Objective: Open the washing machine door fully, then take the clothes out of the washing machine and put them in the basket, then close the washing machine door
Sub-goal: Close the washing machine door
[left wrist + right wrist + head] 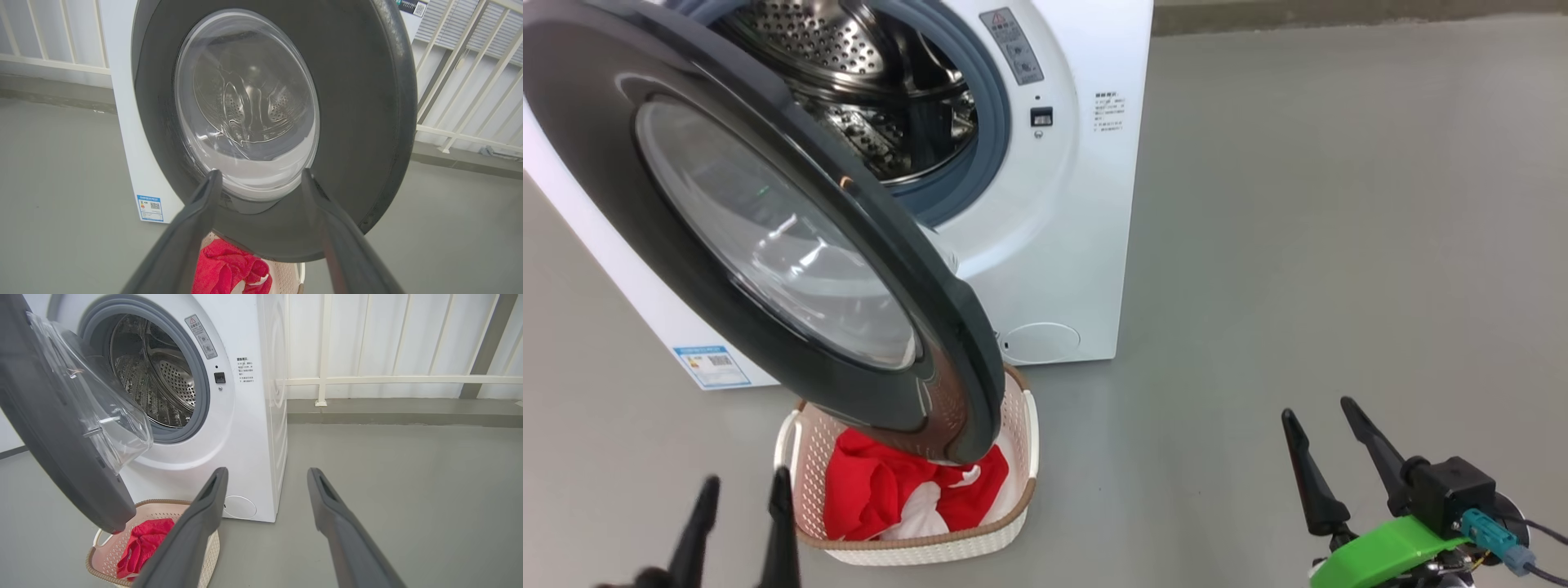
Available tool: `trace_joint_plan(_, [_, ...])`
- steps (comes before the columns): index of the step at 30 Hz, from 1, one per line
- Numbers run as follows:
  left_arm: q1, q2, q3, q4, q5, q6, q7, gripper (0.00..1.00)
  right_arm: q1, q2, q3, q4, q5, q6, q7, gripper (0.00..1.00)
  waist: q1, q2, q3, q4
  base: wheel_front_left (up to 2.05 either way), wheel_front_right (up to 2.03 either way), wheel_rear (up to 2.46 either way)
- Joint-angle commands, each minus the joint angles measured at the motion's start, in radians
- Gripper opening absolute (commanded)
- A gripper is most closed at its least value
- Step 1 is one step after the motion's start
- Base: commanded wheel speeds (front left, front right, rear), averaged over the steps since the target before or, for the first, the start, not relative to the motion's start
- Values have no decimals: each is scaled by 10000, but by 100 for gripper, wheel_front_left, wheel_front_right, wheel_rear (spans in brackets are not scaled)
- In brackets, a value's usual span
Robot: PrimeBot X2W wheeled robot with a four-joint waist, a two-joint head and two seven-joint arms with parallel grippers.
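The left gripper, dark fingers parted and empty, points up at the round black-rimmed glass washing machine door, which stands partly open. The right gripper, also spread and empty, sits well apart over the grey floor. The red and white fabric clothes lie in the cream perforated plastic basket before the white box-shaped washing machine

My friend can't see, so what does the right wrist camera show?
A white washing machine stands with its round black door swung open and its steel drum looking empty. Below the door, red clothes lie in a cream basket on the grey floor, and the right gripper hangs open in front, holding nothing.
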Motion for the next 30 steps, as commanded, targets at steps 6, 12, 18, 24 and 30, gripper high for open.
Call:
trace_joint_plan(6, [135,301,-184,290,1040,353,-278,100,186,-70,160,-461,-283,63,230,100,0,0,-214,49,0,0,0])
trace_joint_plan(12, [201,348,-368,612,1350,491,-393,100,442,-70,138,-639,-396,63,382,100,0,0,-301,35,0,0,0])
trace_joint_plan(18, [248,347,-383,694,1313,541,-443,100,558,-70,159,-779,-373,63,498,100,0,0,-338,-2,0,0,0])
trace_joint_plan(24, [231,309,-403,738,1269,615,-487,100,592,-70,175,-842,-365,63,538,100,0,0,-355,-1,0,0,0])
trace_joint_plan(30, [218,299,-442,754,1237,654,-461,100,600,-70,182,-879,-362,63,570,100,0,0,-343,-7,0,0,0])
